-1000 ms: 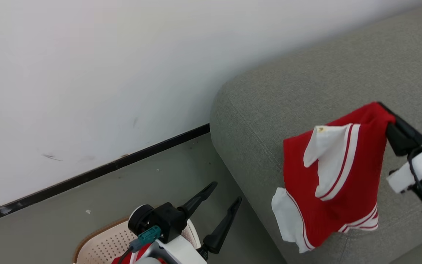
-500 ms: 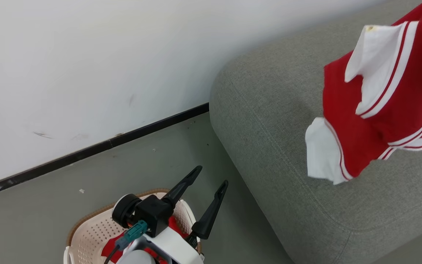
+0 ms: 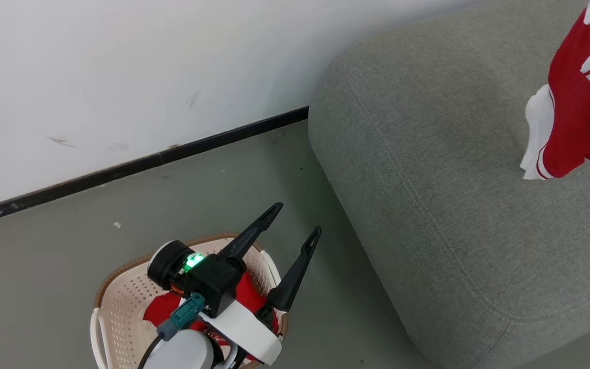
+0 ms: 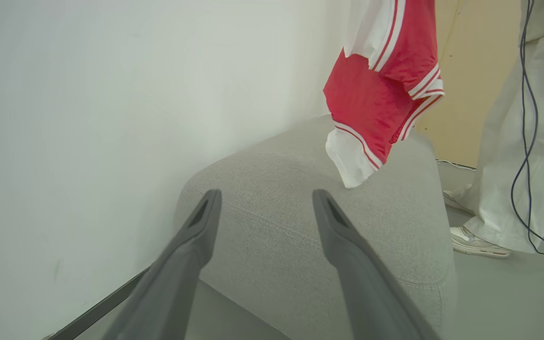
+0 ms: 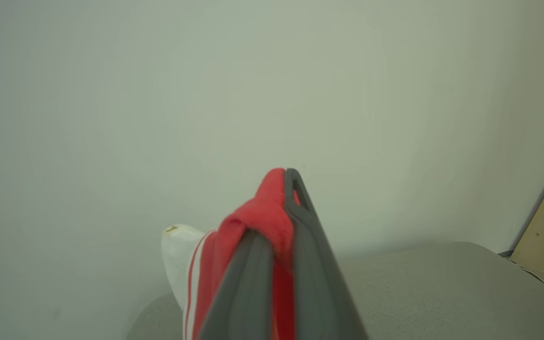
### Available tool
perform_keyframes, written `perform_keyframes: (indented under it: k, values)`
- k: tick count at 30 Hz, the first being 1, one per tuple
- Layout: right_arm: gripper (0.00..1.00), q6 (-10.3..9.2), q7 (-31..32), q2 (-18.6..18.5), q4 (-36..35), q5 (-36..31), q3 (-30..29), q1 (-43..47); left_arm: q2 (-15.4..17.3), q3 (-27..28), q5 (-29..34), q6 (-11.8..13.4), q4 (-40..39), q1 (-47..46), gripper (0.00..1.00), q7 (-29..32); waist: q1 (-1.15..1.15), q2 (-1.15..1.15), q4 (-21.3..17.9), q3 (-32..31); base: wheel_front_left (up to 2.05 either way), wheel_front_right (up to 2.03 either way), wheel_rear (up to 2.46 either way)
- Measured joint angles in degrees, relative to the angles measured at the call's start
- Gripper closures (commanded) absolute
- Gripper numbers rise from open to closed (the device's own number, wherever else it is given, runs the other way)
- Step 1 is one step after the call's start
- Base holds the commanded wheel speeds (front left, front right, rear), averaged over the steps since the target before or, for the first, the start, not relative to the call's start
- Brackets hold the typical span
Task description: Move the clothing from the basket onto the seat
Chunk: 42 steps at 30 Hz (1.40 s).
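Clothing (image 3: 574, 123) hangs clenched in right gripper (image 5: 284, 189) jaws, while left gripper (image 3: 296, 219) jaws gape empty

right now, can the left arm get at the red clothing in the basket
Probably yes: the left tool is open right by the basket, with nothing lying over the red clothing inside.
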Motion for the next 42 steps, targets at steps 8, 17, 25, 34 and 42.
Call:
perform_keyframes:
  k: [8,17,25,34,42]
  values:
    - [1.0,0.0,-1.9,-1.8,6.8,-1.3,-4.0,-0.5,1.1,-0.7,0.8,0.1,-2.0,-1.4,0.0,1.5,0.0,0.0,1.8,3.4,0.0,0.0,0.0]
    - [1.0,0.0,-4.8,2.3,15.7,-2.0,-5.6,4.6,1.0,-1.4,0.9,0.0,-3.5,-3.4,0.0,3.0,0.0,0.0,3.4,7.1,0.0,0.0,0.0]
    - [1.0,0.01,-8.0,7.9,22.0,-1.3,-6.6,9.8,1.4,-1.4,1.9,-0.4,-3.9,-4.5,0.0,4.0,0.0,0.0,4.4,10.3,0.0,0.0,0.0]
    - [0.84,0.03,-9.7,10.2,24.3,-1.0,-6.9,13.0,1.4,-1.4,2.3,-0.9,-4.3,-6.1,0.0,4.0,0.0,0.0,5.0,12.8,0.0,0.0,0.0]
    - [0.0,0.04,-10.6,12.9,22.7,-1.1,-6.1,13.0,1.8,-0.2,2.4,-0.9,-3.9,-7.2,0.0,3.4,0.0,0.0,4.4,14.4,0.0,0.0,0.0]
